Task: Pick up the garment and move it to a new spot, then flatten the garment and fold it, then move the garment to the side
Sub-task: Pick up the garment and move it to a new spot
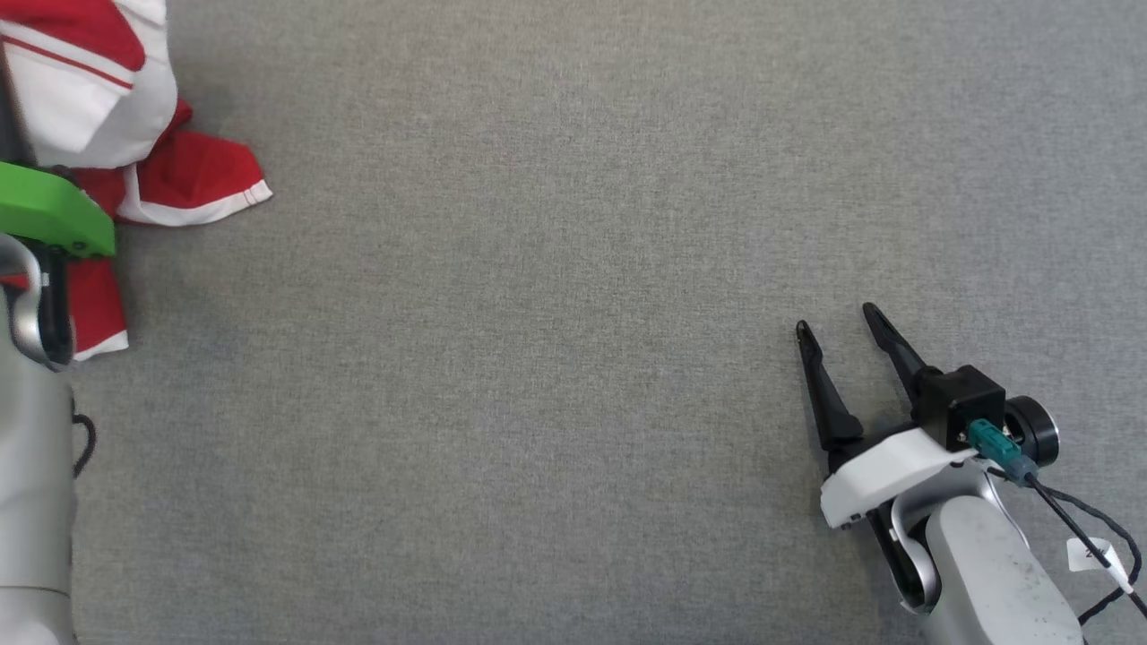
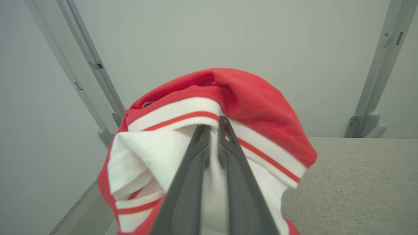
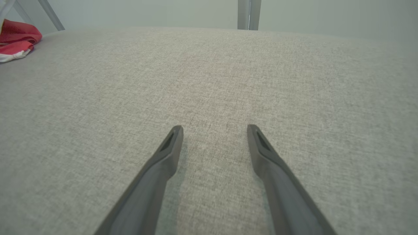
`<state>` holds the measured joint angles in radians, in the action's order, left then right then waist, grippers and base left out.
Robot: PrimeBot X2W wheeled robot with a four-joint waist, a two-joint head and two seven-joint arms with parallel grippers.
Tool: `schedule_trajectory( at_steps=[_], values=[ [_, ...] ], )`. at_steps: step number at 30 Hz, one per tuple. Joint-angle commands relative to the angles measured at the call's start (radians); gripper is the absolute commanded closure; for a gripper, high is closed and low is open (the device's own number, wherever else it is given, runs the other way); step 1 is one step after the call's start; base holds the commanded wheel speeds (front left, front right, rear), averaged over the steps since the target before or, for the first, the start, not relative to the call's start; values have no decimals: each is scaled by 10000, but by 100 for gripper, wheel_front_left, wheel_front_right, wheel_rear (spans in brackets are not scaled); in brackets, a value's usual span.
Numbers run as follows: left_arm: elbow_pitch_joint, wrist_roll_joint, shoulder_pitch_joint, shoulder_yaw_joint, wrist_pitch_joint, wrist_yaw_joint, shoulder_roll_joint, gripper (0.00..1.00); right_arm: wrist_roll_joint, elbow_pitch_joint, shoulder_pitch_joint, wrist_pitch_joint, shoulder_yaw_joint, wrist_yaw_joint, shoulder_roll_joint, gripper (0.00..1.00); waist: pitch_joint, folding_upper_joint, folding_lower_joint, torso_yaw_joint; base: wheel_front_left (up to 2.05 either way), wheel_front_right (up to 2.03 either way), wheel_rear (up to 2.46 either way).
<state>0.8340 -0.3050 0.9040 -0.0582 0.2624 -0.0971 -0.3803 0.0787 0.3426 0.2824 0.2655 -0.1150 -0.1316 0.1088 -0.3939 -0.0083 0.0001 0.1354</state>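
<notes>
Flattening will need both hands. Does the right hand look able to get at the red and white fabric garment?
Probably yes: bare grey fabric tabletop lies between the open right hand and the garment, though it's far across.

1. Left gripper (image 2: pixel 214 126) is pinching the garment (image 2: pixel 261 104), its fingers nearly touching.
2. Right gripper (image 1: pixel 835 319) is pointing forward at lower right, its fingers standing wide apart.

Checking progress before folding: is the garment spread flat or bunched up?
Bunched: the garment lies in crumpled folds, its white cloth pinched in the shut left claw.
</notes>
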Motion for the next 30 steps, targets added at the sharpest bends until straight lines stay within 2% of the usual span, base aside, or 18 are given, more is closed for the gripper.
schedule_trajectory(
  at_steps=[1, 2, 6, 9, 12, 18, 24, 25, 26, 27, 30],
  values=[
    [-745, 132, -476, 34, 30, -87, 252, 100, 118, 88, -267, -18, -15, 17, -107, 0, 925, 83, -1, -137, 0, 0, 0],
    [-1520, 136, -880, 2, 31, -167, 585, 100, 181, 144, -435, -12, 3, 17, -214, 0, 1352, 83, -1, -237, 0, 0, 0],
    [-2743, -8, -1887, -404, 20, -271, 1479, 100, 273, 288, -804, -10, -76, 17, -391, 0, 2176, 83, -1, -604, 0, 0, 0],
    [-3425, -292, -2670, -902, 22, -337, 2295, 100, 377, 355, -1087, -10, -64, 17, -482, 0, 2639, 83, -1, -991, 0, 0, 0],
    [-3685, -593, -3400, -1643, 21, -335, 2856, 100, 457, 445, -1280, -10, -114, 17, -506, 0, 2907, 83, -1, -1432, 0, 0, 0],
    [-3893, -1229, -4398, -3006, 23, -339, 3242, 100, 585, 478, -1365, -10, -203, 15, -529, 0, 2948, 83, -1, -2550, 0, 0, 0],
    [-3848, -1579, -4897, -3960, 24, -338, 3274, 100, 697, 424, -1418, -9, -207, 15, -549, 0, 2859, 83, -1, -3142, 0, 0, 0],
    [-3864, -1521, -4939, -4044, 24, -330, 3272, 67, 716, 413, -1420, -9, -209, 15, -555, 0, 2845, 83, -1, -3196, 0, 0, 0],
    [-3901, -1531, -5043, -4112, 24, -329, 3273, 7, 724, 409, -1439, -9, -198, 15, -555, 0, 2843, 83, -1, -3231, 0, 0, 0],
    [-3882, -1498, -5144, -4126, 22, -329, 3273, 0, 727, 403, -1450, -9, -177, 15, -556, 0, 2837, 83, -1, -3248, 0, 0, 0],
    [-3929, -1303, -5394, -3941, 22, -324, 3273, 0, 695, 398, -1525, -9, -105, 15, -563, 0, 2935, 83, -1, -3204, 0, 0, 0]
  ],
)
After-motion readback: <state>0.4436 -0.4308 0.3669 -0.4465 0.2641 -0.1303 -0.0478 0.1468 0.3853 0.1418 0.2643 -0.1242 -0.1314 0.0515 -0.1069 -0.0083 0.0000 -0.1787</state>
